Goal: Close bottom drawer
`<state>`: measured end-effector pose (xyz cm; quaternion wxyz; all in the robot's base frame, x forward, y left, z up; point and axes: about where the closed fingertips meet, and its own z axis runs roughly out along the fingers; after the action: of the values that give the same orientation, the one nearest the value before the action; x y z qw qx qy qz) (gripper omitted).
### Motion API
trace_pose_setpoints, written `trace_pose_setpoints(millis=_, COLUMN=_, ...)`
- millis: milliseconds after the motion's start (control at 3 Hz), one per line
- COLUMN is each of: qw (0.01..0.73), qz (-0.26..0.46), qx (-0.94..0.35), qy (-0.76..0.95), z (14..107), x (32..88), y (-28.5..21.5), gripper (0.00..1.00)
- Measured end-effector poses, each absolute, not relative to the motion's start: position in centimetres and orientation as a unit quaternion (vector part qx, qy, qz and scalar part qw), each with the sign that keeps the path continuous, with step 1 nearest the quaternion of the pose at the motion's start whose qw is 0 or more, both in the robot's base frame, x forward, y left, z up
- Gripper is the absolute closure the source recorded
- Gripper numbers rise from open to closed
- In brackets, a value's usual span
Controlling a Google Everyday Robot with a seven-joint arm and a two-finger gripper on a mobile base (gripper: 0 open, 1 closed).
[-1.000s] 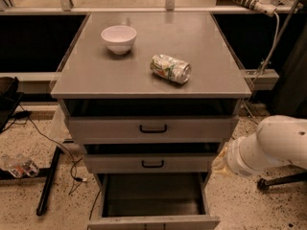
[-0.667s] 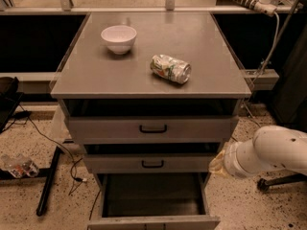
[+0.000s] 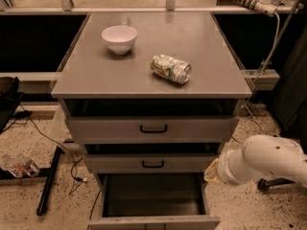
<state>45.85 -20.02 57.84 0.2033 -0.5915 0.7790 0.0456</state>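
Observation:
The bottom drawer (image 3: 153, 221) of the grey cabinet is pulled far out toward me. Its shallow tray is empty, and its flat front is cut off by the lower frame edge, so only the top ends of its handle show. The two drawers above it, the middle one (image 3: 152, 163) and the top one (image 3: 153, 128), each stick out a little and show black handles. My white arm (image 3: 266, 163) reaches in from the right. My gripper (image 3: 213, 172) is at its tan end, beside the cabinet's right side at the height of the middle drawer, just above the open drawer's right wall.
A white bowl (image 3: 119, 38) and a crushed can (image 3: 171, 69) lie on the cabinet top (image 3: 96, 75). Cables and a black bar (image 3: 49, 181) lie on the speckled floor at left. A chair base (image 3: 268, 184) stands at right behind my arm.
My arm has moved left and slightly down, bringing the gripper end closer to the cabinet's right side. The drawers, bowl and can have not moved.

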Motion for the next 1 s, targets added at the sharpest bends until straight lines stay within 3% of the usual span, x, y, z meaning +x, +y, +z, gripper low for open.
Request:
trace_pose_setpoints(millis=333, qw=0.177, qz=0.042, qx=-0.589, qy=0.788, z=52.4, x=44.4, y=-19.4, gripper=1.0)
trace_pose_setpoints(millis=1000, qw=0.191, qz=0.069, qx=-0.562, qy=0.802, z=40.5, x=42.3, y=-19.4, gripper=1.0)
